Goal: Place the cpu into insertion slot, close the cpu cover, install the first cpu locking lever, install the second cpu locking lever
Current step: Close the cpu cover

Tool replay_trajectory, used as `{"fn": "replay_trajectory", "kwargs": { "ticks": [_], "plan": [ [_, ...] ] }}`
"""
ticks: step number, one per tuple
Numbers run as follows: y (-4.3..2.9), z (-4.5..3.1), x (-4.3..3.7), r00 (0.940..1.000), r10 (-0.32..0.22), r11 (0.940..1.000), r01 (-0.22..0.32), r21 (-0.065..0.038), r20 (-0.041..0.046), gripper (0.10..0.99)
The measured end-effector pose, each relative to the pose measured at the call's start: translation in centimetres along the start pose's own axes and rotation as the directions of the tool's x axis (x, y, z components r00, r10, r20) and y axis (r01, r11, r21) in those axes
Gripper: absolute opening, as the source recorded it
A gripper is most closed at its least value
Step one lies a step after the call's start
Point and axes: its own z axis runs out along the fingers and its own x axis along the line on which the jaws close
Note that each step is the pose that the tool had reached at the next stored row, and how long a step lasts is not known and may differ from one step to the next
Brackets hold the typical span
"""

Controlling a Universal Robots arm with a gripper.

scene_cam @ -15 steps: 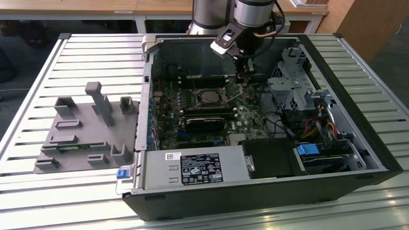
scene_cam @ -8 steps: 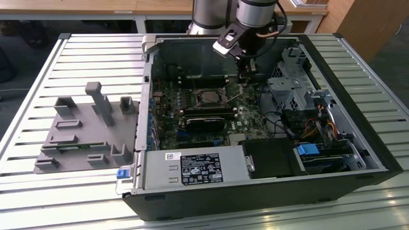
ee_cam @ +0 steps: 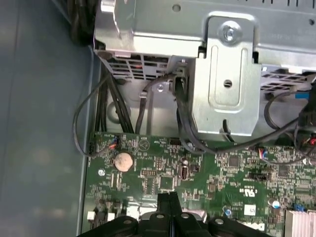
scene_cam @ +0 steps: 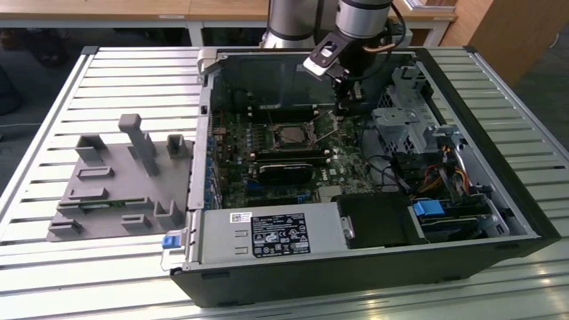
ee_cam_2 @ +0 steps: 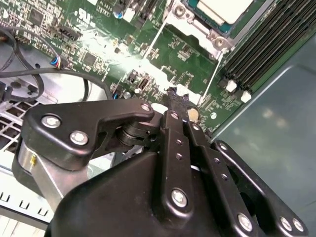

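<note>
The cpu [scene_cam: 292, 136] lies in the insertion slot [scene_cam: 273, 127] on the green motherboard, inside the open computer case. In the second wrist view the cpu [ee_cam_2: 223, 7] shows its pale top, with the silver cpu cover [ee_cam_2: 183, 15] lying around it. Two thin wire locking levers [ee_cam_2: 154, 43] run out from the socket's corners. My gripper [scene_cam: 342, 110] hangs just off the socket on the exterior view's right, close over the board. Its black fingers [ee_cam_2: 173, 106] are pressed together, shut, with nothing seen between them. In the first wrist view the gripper [ee_cam: 168, 196] points at the board's edge.
A metal drive cage [scene_cam: 404, 123] and cables [ee_cam: 182, 123] stand close beside the gripper. Memory slots [scene_cam: 286, 156] and a black fan card [scene_cam: 284, 175] lie nearer than the socket. A grey fixture plate [scene_cam: 116, 180] sits on the slatted table at the exterior view's left.
</note>
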Motion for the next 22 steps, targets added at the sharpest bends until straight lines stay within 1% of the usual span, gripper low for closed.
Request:
{"fn": "replay_trajectory", "kwargs": {
  "ticks": [4,11,15,22],
  "plan": [
    [0.47,0.11,0.07,1.0,0.0,1.0,0.0,0.004,-0.0003,0.106],
    [1.06,0.3,0.11,1.0,0.0,0.9999,0.0,0.01,-0.0007,0.106],
    [1.32,0.42,0.15,1.0,0.0,0.9999,0.0,0.013,-0.0008,0.106],
    [1.53,0.89,0.25,1.0,0.0,0.9997,0.0,0.023,-0.0014,0.106]
  ]
}}
